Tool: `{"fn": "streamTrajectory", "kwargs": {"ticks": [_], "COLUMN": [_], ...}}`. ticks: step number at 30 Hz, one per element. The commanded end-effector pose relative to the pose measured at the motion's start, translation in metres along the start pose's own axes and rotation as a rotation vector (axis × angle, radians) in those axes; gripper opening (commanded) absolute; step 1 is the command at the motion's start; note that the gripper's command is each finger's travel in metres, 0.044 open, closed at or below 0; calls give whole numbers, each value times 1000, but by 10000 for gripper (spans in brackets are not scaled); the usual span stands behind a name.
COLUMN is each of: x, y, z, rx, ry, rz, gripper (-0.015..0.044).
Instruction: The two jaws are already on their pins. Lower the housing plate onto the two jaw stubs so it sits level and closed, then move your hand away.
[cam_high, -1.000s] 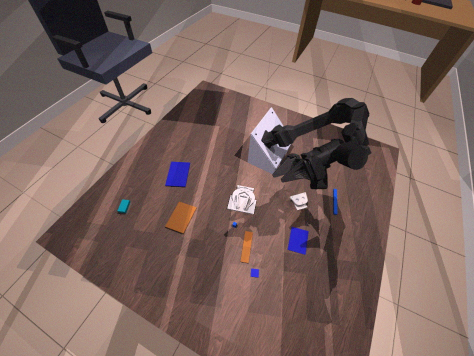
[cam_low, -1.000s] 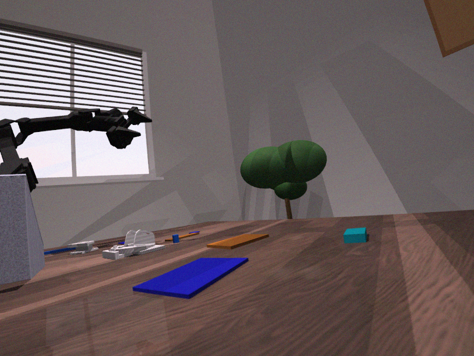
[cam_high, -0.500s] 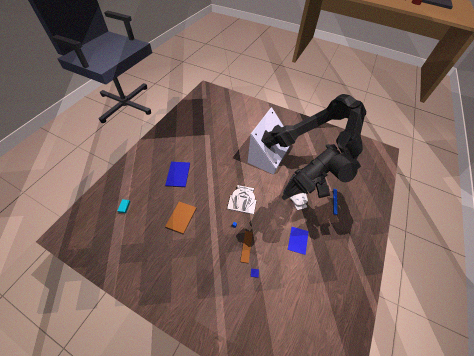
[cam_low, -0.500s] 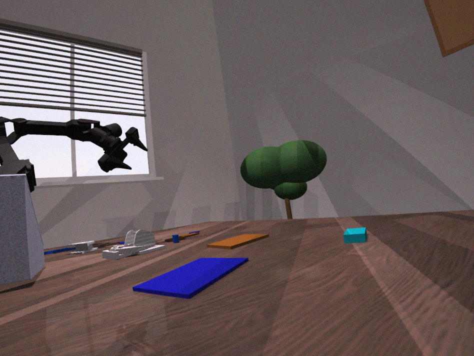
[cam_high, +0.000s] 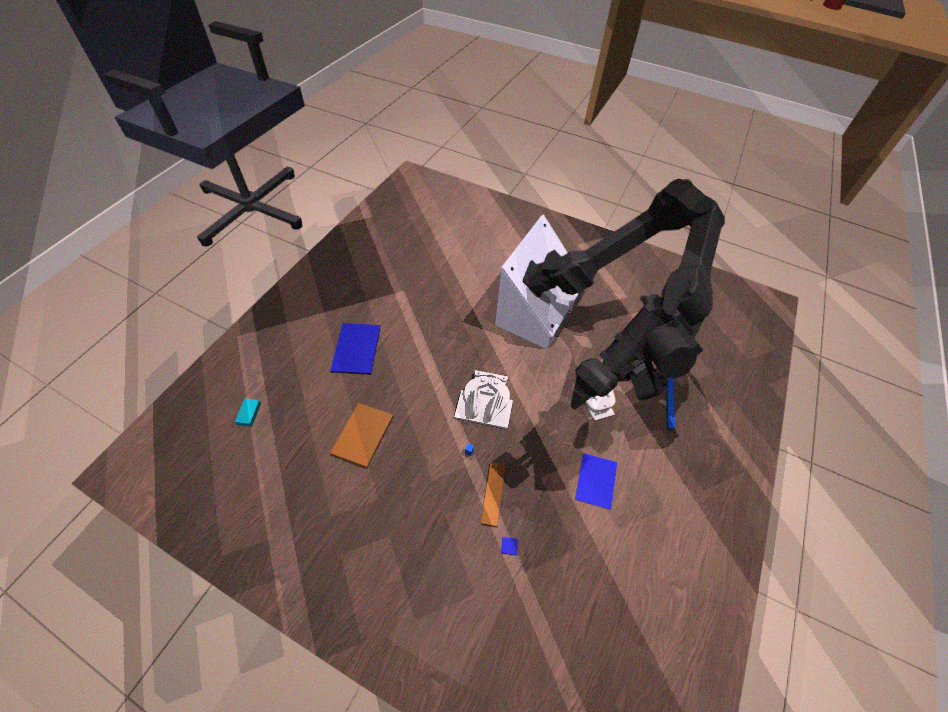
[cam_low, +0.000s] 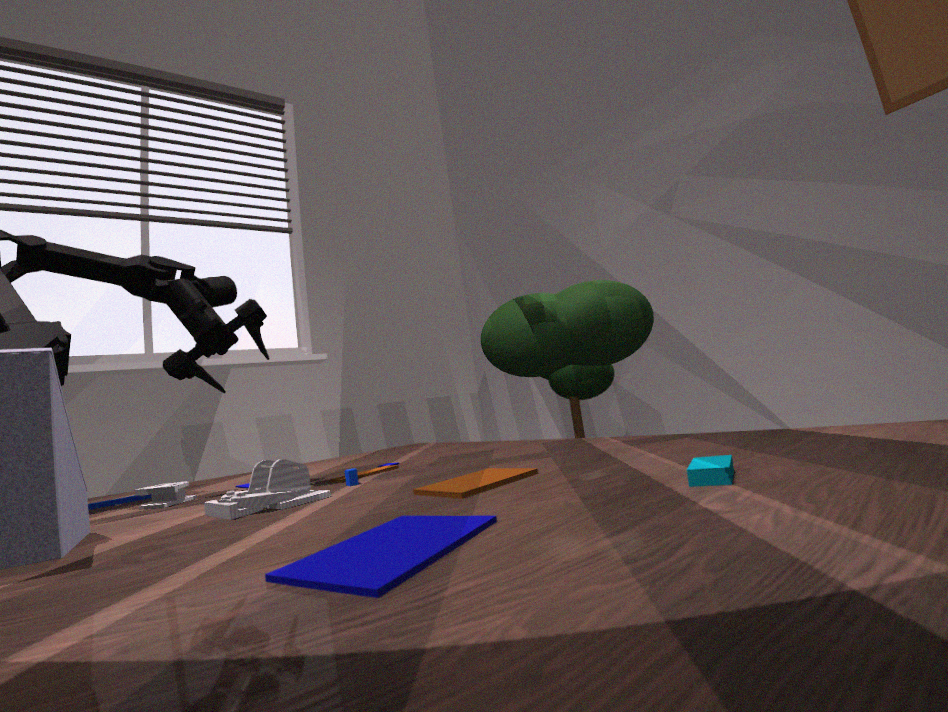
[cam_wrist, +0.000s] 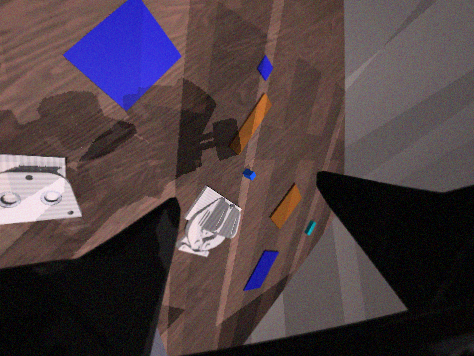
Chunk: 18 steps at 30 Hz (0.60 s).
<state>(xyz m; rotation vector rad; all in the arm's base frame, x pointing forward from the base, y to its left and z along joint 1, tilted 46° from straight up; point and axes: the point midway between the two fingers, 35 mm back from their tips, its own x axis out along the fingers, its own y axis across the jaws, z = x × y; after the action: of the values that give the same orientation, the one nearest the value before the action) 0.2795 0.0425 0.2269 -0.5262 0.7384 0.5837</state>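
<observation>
The white jaw assembly (cam_high: 484, 412) (cam_low: 280, 478) (cam_wrist: 225, 220) lies on the wood surface, its two curved jaws on its base. The white housing plate (cam_high: 602, 407) (cam_low: 164, 492) (cam_wrist: 31, 190) lies apart from it, to its right in the top view. Two round holes show in its top in the wrist view, where the left image edge cuts it off. The arm partly covers it in the top view. My gripper (cam_low: 246, 375) (cam_wrist: 248, 191) is open and empty, pointing slantwise down, well above the surface. Whether the pins are fully seated is too small to tell.
A grey wedge (cam_high: 521, 314) (cam_low: 30, 459) stands behind the jaw assembly. A blue bar (cam_high: 671, 406) lies right of the housing plate, a blue tile (cam_high: 596, 481) (cam_wrist: 125, 55) in front. A small blue block (cam_high: 469, 449) (cam_wrist: 249, 174) and orange strip (cam_high: 492, 494) (cam_wrist: 251, 125) lie near the jaw assembly.
</observation>
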Motion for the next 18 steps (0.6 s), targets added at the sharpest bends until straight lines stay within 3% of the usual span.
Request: {"fn": "streamTrajectory", "kwargs": {"ticks": [1,18], "x": [6,12], "y": [28,134], "z": [-1,-14], "rx": [70,362], "ry": [-22,7], "rz": [103,516], "gripper": [440,440]}}
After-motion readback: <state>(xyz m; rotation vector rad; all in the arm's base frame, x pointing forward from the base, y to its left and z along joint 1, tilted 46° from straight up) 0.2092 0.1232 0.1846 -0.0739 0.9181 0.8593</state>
